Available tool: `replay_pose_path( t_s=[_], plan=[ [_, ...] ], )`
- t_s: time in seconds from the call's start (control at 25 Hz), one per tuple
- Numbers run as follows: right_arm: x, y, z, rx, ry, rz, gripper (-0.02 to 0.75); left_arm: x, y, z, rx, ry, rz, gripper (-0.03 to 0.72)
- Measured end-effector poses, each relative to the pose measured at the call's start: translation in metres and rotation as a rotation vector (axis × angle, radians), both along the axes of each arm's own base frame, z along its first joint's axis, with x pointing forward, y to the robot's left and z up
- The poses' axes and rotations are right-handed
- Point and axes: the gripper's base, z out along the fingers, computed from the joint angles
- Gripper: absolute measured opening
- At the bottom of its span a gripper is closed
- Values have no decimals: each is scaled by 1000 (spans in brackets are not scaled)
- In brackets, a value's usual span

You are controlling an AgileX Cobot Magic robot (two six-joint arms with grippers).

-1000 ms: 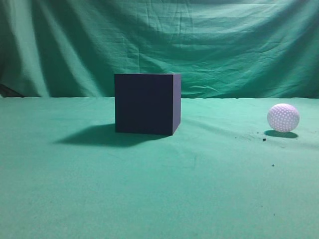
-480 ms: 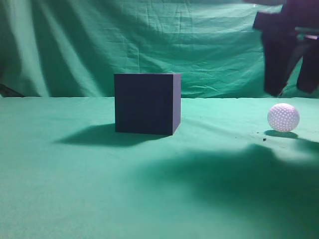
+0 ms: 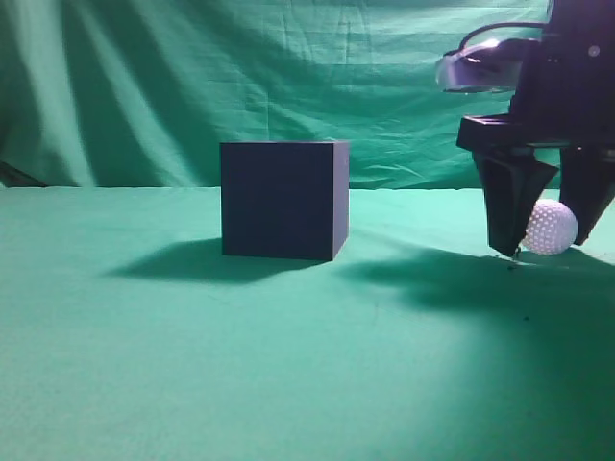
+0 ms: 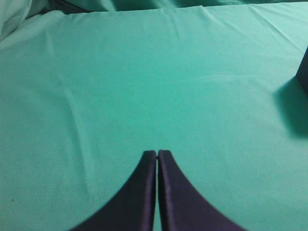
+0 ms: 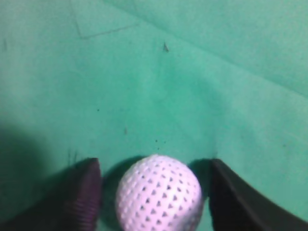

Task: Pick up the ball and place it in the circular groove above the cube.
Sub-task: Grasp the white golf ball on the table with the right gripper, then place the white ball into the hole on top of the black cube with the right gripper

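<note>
The white dimpled ball (image 3: 553, 227) rests on the green cloth at the right. My right gripper (image 3: 548, 245) is open and lowered around it, one finger on each side. In the right wrist view the ball (image 5: 159, 195) sits between the two fingers of the right gripper (image 5: 155, 185), with small gaps on both sides. The dark navy cube (image 3: 283, 199) stands upright left of centre; its top face is hidden at this height. A sliver of the cube (image 4: 304, 72) shows at the right edge of the left wrist view. My left gripper (image 4: 157, 154) is shut and empty over bare cloth.
Green cloth covers the table (image 3: 192, 365) and hangs as a backdrop (image 3: 288, 77). The cube's shadow falls to its left. Small dark specks lie on the cloth near the ball.
The right arm has come in from the upper right and dropped down, so its open fingers now straddle the ball. Ball and cube have not moved.
</note>
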Motion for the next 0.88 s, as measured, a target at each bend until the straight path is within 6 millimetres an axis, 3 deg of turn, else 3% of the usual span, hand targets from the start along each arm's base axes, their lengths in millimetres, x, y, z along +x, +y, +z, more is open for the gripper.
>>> replay_pose_path(
  t_s=[0.12, 0.16, 0.28, 0.36, 0.48, 0.6, 0.72, 0.88],
  plan=[
    [1, 0, -1, 4, 5, -22, 313, 0, 0, 0, 0, 0, 0, 0],
    [1, 0, 0, 3, 9, -24, 300, 0, 0, 0, 0, 0, 0, 0],
    [4, 2, 10, 0, 23, -23, 307, 0, 0, 0, 0, 0, 0, 0],
    [9, 4, 28, 12, 2, -24, 307, 0, 0, 0, 0, 0, 0, 0],
    [16, 14, 71, 76, -104, -19, 307, 0, 0, 0, 0, 0, 0, 0],
    [12, 38, 108, 145, -194, 31, 307, 0, 0, 0, 0, 0, 0, 0],
    [0, 74, 123, 192, -241, 126, 307, 0, 0, 0, 0, 0, 0, 0],
    [-15, 117, 116, 225, -272, 249, 307, 0, 0, 0, 0, 0, 0, 0]
  ],
)
